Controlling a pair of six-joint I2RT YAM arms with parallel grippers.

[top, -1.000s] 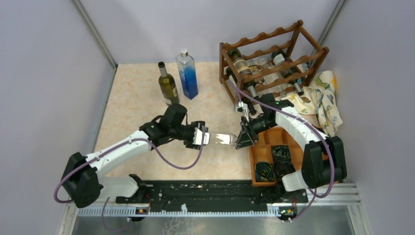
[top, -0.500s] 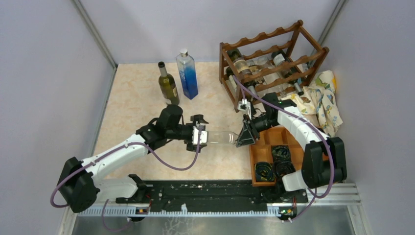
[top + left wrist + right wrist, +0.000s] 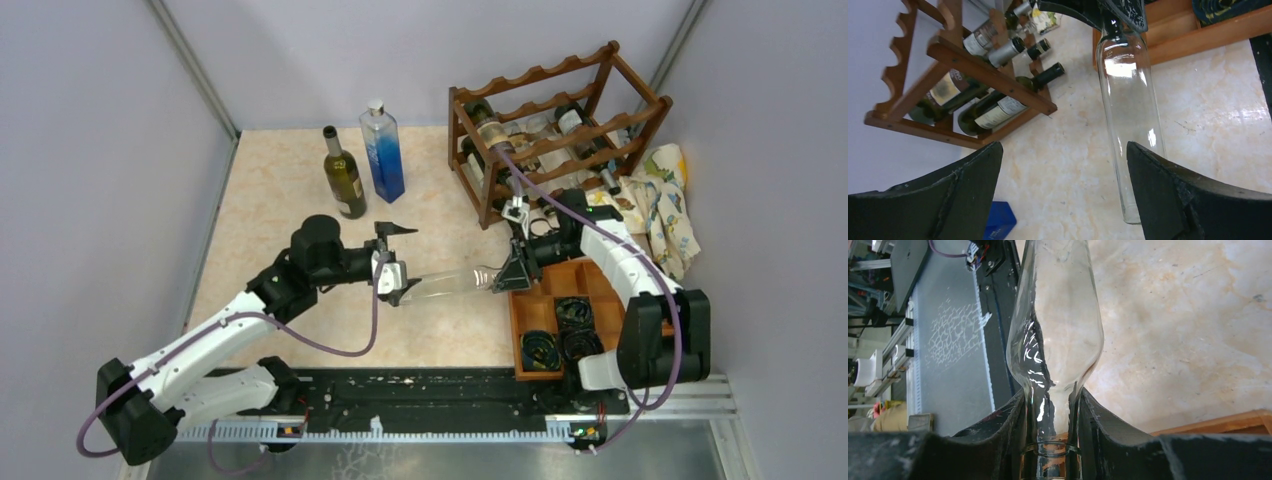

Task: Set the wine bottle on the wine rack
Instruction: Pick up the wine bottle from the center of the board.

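Observation:
A clear empty glass wine bottle (image 3: 455,284) is held roughly level above the table, its neck to the right. My right gripper (image 3: 512,272) is shut on that neck; in the right wrist view the fingers (image 3: 1013,430) clamp the neck and the bottle (image 3: 1058,330) stretches away. My left gripper (image 3: 402,262) is open at the bottle's base, jaws wide apart; in the left wrist view the bottle (image 3: 1130,100) runs beside the right finger (image 3: 1193,200). The dark wooden wine rack (image 3: 555,130) stands at the back right and also shows in the left wrist view (image 3: 973,75).
Several bottles lie in the rack. A green wine bottle (image 3: 343,175) and a blue-tinted bottle (image 3: 383,150) stand at the back centre. A flat wooden compartment tray (image 3: 545,285) with coiled cables sits under the right arm. A patterned cloth (image 3: 665,205) lies at the right.
My left gripper has opened, let go of the bottle's base and moved up. My right gripper keeps the neck and has shifted slightly right.

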